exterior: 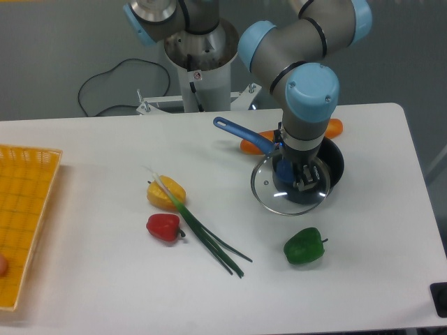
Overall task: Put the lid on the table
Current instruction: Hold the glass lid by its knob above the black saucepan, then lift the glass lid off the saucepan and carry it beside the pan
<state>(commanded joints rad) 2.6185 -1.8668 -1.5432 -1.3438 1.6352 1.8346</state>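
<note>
The lid [269,190], clear glass with a thin metal rim and a blue knob, hangs tilted over the front-left edge of the black pot [335,164]. It sits off-centre from the pot, reaching out over the white table [105,279]. My gripper [292,173] comes straight down onto the lid's middle and is shut on the blue knob. The gripper body hides much of the pot's inside. The pot's blue handle [241,132] points back-left.
An orange carrot [250,146] lies behind the pot. A green pepper [304,246] sits in front of the lid. A yellow pepper [166,193], a red pepper [163,227] and green onions [206,241] lie to the left. The yellow mesh tray [24,209] is at the far left.
</note>
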